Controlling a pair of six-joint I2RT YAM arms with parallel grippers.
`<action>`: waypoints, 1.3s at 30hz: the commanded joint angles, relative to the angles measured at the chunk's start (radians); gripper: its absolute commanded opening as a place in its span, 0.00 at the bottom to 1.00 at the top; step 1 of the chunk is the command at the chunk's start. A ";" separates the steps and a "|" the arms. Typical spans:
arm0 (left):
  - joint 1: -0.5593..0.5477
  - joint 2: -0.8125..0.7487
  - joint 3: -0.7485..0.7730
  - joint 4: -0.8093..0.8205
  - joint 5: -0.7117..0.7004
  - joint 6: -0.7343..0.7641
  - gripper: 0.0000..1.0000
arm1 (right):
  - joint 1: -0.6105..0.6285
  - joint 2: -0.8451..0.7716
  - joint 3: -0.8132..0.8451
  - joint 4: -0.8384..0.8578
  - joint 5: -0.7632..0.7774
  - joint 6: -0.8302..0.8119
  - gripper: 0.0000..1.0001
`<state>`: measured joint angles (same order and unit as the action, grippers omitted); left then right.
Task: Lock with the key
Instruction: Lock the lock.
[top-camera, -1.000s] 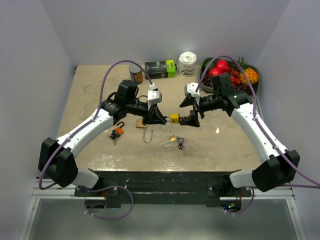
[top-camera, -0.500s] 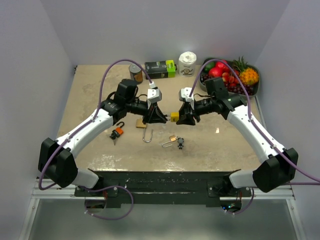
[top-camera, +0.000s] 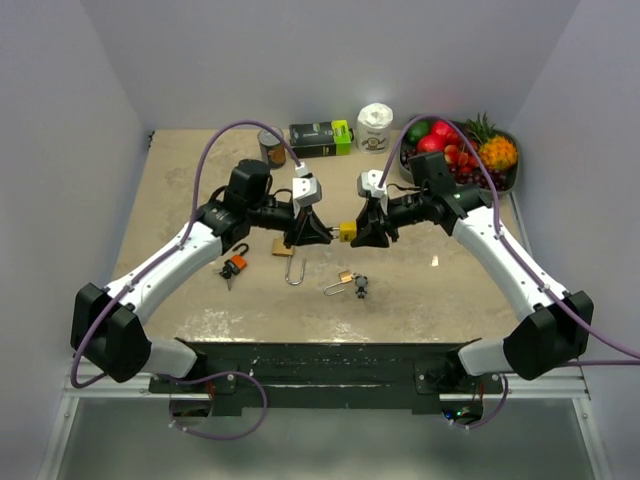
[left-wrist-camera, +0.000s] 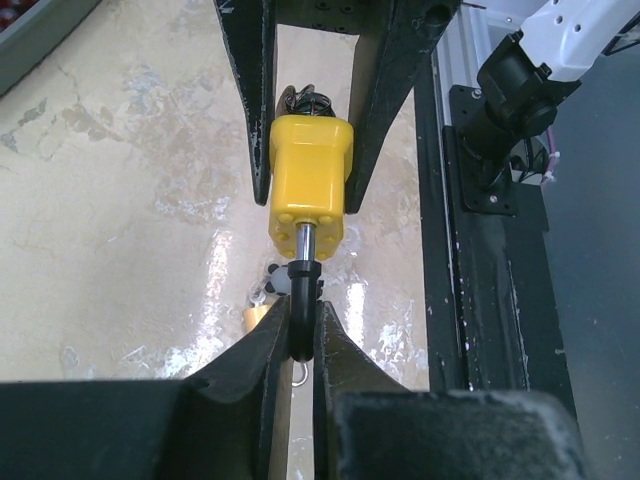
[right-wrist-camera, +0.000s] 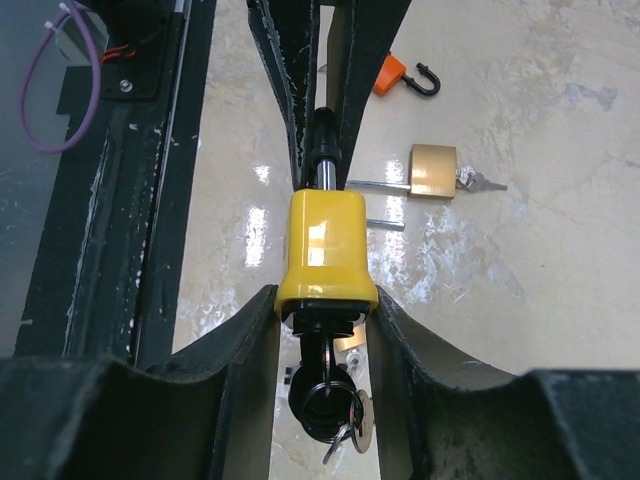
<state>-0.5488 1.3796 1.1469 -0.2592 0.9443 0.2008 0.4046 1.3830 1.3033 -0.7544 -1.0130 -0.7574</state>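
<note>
A yellow padlock (top-camera: 348, 233) hangs in the air between my two grippers, above the middle of the table. My left gripper (top-camera: 322, 236) (left-wrist-camera: 298, 322) is shut on its black shackle (left-wrist-camera: 300, 300). My right gripper (top-camera: 364, 235) (right-wrist-camera: 323, 302) is closed on the sides of the yellow body (right-wrist-camera: 325, 250), both fingers touching its lower corners. A black-headed key (right-wrist-camera: 325, 385) with a ring of spare keys sticks out of the lock's underside, between the right fingers. In the left wrist view the yellow body (left-wrist-camera: 310, 180) sits between the right arm's fingers (left-wrist-camera: 258, 100).
On the table below lie a brass padlock (top-camera: 283, 247) with a long open shackle, an orange padlock (top-camera: 233, 265) and a small brass padlock with keys (top-camera: 346, 281). At the back stand a can (top-camera: 271, 146), a green-black box (top-camera: 322, 137), a white roll (top-camera: 375, 127) and a fruit bowl (top-camera: 512, 170).
My right gripper has moved left up to the yellow padlock and closed from wide open onto its body. The left gripper has kept its grip on the shackle.
</note>
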 joint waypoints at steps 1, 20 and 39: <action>-0.040 -0.040 0.004 0.164 0.022 -0.015 0.00 | 0.036 0.016 0.044 -0.008 -0.049 0.009 0.12; -0.168 0.056 -0.019 0.420 0.004 -0.110 0.00 | 0.174 0.063 0.047 0.095 -0.053 0.062 0.00; -0.036 -0.007 -0.112 0.375 0.047 -0.155 0.00 | 0.079 0.060 0.045 -0.051 -0.052 -0.051 0.25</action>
<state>-0.5945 1.4353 0.9905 -0.0311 0.9192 0.0174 0.4786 1.4616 1.3087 -0.8612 -0.8524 -0.7238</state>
